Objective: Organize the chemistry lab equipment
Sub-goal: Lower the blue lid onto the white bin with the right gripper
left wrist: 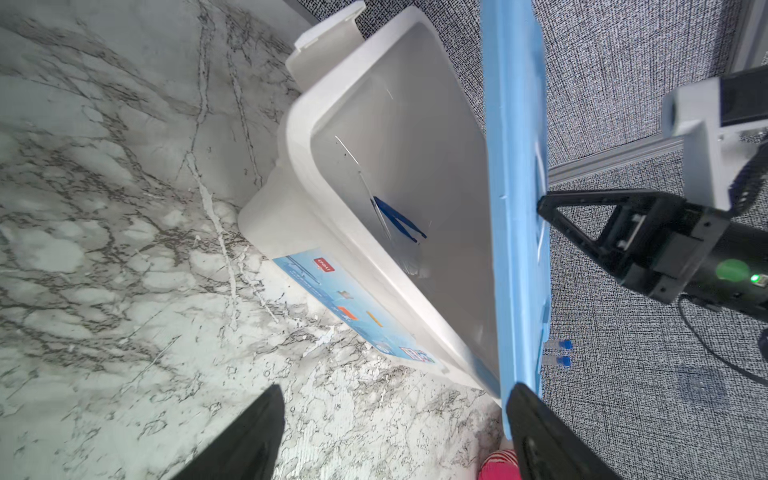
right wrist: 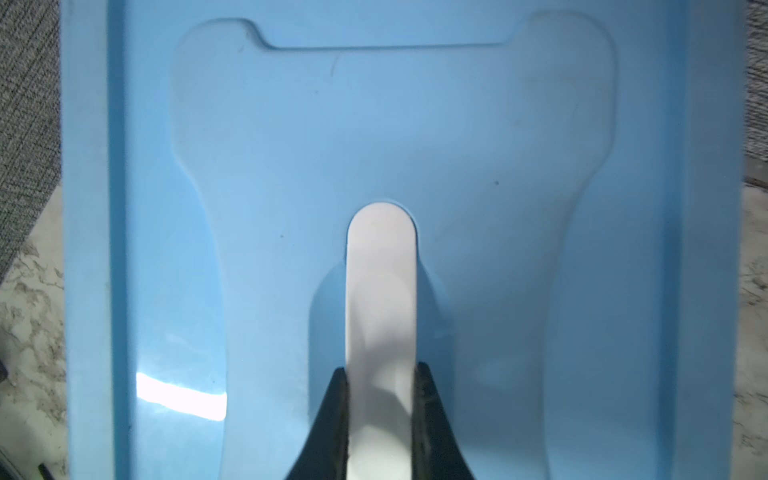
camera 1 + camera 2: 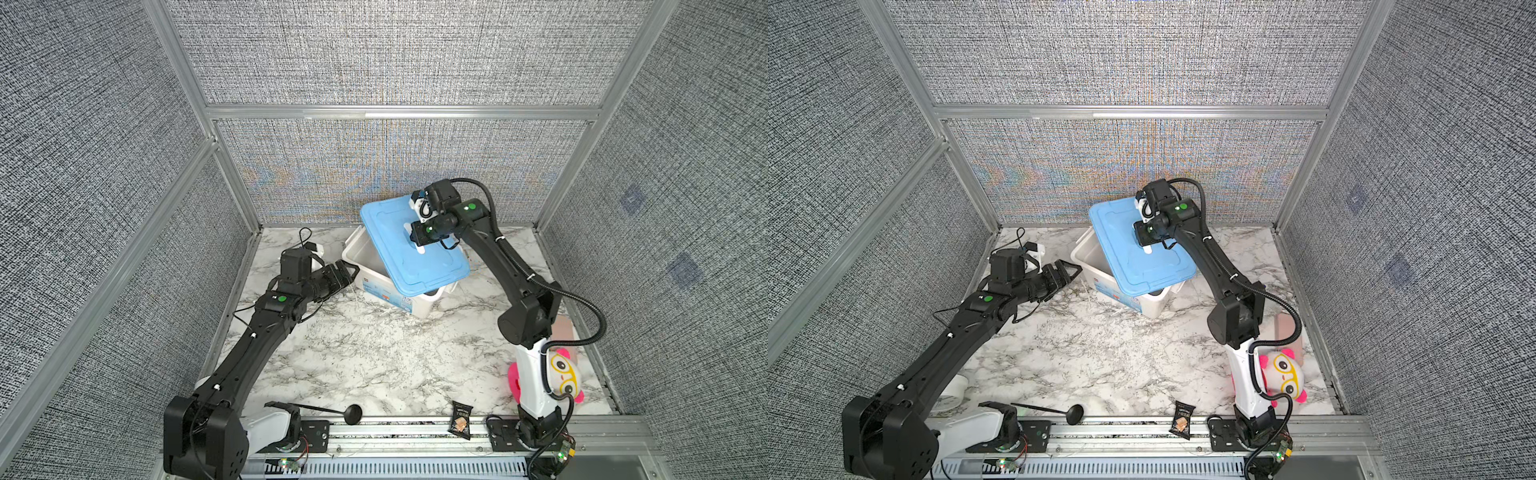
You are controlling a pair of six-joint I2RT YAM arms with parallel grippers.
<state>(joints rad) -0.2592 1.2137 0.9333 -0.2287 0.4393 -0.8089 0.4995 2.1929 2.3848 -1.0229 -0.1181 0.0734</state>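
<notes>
Left wrist view: lid (image 1: pixel 515 208) hides most of blue-capped tubes (image 1: pixel 562 344).

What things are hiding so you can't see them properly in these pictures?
- Top views: the blue lid hides most of the white bin's inside.
- Left wrist view: two blue-capped tubes peek past the lid's edge; the rest is behind it.
- Top views: the right arm hides part of the plush toy.
- Left wrist view: the bin label print is too small.
</notes>
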